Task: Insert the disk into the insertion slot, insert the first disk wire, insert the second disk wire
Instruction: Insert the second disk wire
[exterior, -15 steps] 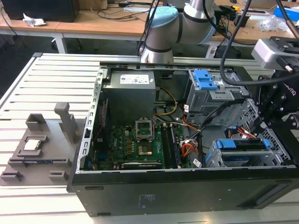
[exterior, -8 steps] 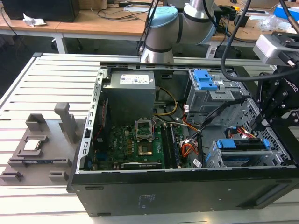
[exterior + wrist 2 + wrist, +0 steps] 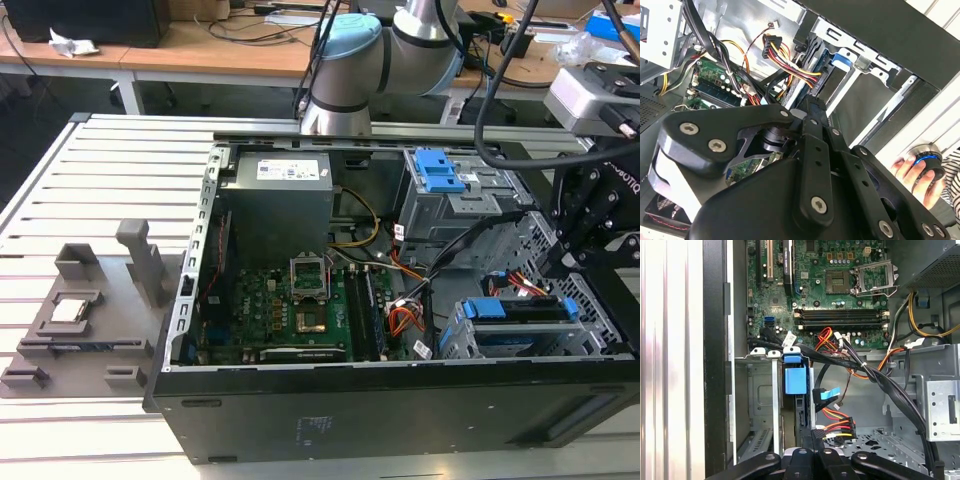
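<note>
- The computer case (image 3: 400, 420) lies on its side with the panel off. This exposes the insertion slot (image 3: 455, 340), a low grey cage with perforated walls, to access from above.
- The gripper (image 3: 811, 454) hangs directly over the open end of the insertion slot. Its fingers are drawn close together, a posture judged suited to handling a small plug and not the disk itself.
- The disk (image 3: 794, 380) sits inside the insertion slot. It appears fully seated, so the first step is judged complete. Visible features are a bright blue pull tab at the mouth of the slot and a dark narrow body behind it.
- The first disk wire (image 3: 821, 434) lies just beside the insertion slot, its black plug at the gripper's fingertips. Whether the plug is actually pinched cannot be confirmed. Red, yellow and black leads trail away from the plug.
- A blue flat cable (image 3: 829, 394) hangs loose near the insertion slot and is not seen plugged into the disk.
</note>
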`<state>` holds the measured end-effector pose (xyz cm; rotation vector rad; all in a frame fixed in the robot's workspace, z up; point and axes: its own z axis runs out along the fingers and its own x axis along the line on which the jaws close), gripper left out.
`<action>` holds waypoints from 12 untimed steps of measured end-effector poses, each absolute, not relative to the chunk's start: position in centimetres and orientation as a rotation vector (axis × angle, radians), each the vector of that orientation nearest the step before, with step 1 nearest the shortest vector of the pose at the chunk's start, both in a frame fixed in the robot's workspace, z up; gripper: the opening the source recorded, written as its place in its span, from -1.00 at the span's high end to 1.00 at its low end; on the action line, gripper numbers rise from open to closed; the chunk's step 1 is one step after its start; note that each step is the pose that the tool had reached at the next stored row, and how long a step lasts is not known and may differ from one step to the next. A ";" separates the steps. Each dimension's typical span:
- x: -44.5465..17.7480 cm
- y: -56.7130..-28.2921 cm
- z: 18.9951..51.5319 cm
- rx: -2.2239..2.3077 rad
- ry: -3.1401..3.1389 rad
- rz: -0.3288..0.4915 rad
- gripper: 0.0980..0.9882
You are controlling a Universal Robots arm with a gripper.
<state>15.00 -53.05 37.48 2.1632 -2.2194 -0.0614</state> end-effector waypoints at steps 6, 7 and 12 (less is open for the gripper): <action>15.0 -53.0 37.5 2.163 -2.219 -0.061 0.98; 15.0 -53.0 37.5 2.163 -2.219 -0.061 0.98; 15.0 -53.0 37.5 2.163 -2.219 -0.061 0.69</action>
